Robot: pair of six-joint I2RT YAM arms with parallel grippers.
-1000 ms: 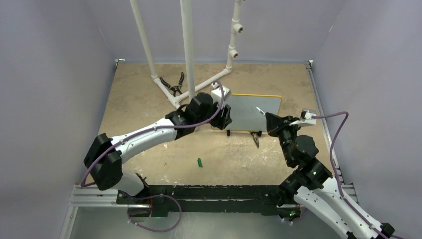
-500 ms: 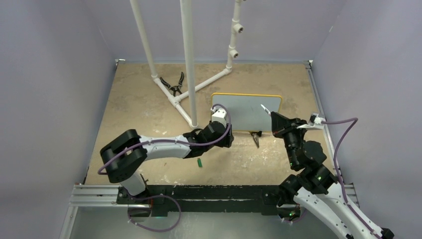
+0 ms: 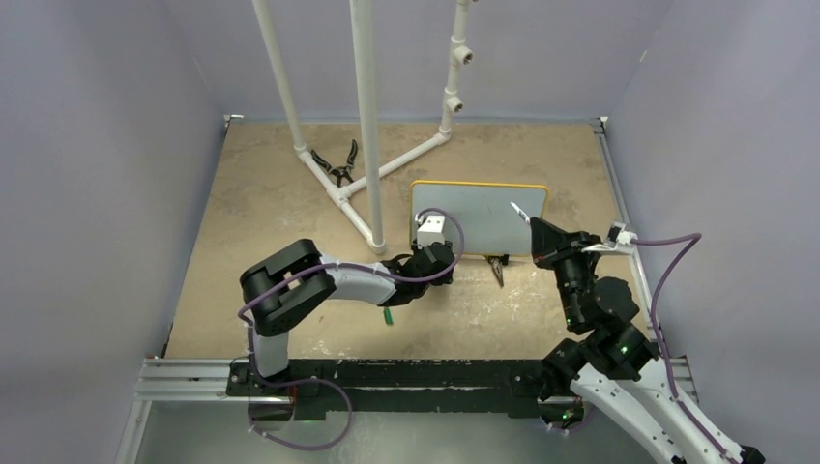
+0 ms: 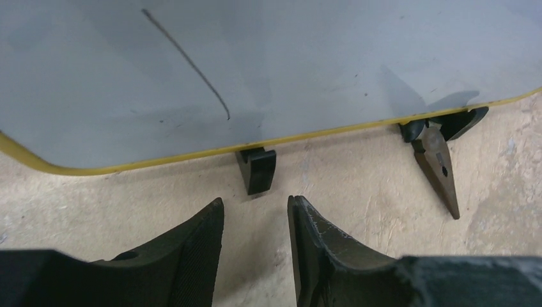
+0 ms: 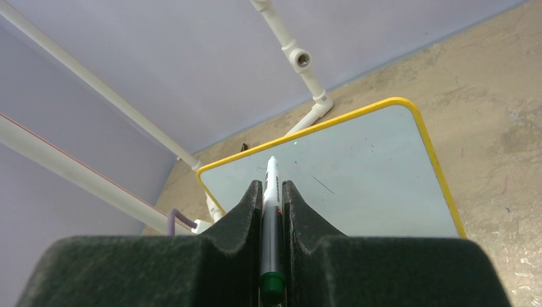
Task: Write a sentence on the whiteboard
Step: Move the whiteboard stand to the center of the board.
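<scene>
The whiteboard (image 3: pixel 479 217), white with a yellow rim, stands at mid-table. Its surface (image 4: pixel 287 70) carries only one thin dark stroke (image 4: pixel 192 64); the sentence is not in view. My left gripper (image 3: pixel 437 263) hovers low over the table just in front of the board's lower edge, by a black foot (image 4: pixel 257 169). It (image 4: pixel 255 201) is open, with nothing between its fingers. My right gripper (image 3: pixel 538 232) is shut on a marker (image 5: pixel 271 174), white-barrelled with a green end. The marker (image 3: pixel 517 210) points up and over the board's right part (image 5: pixel 364 192).
Black pliers (image 3: pixel 497 271) lie against the board's lower edge, right of my left gripper (image 4: pixel 438 160). A green cap (image 3: pixel 388 316) lies on the table nearer the bases. A white pipe frame (image 3: pixel 366 116) and a second pair of pliers (image 3: pixel 340 166) stand behind the board's left.
My left arm has come down toward the table by the board's left end, and its jaws have narrowed. My right gripper with the marker has shifted slightly right.
</scene>
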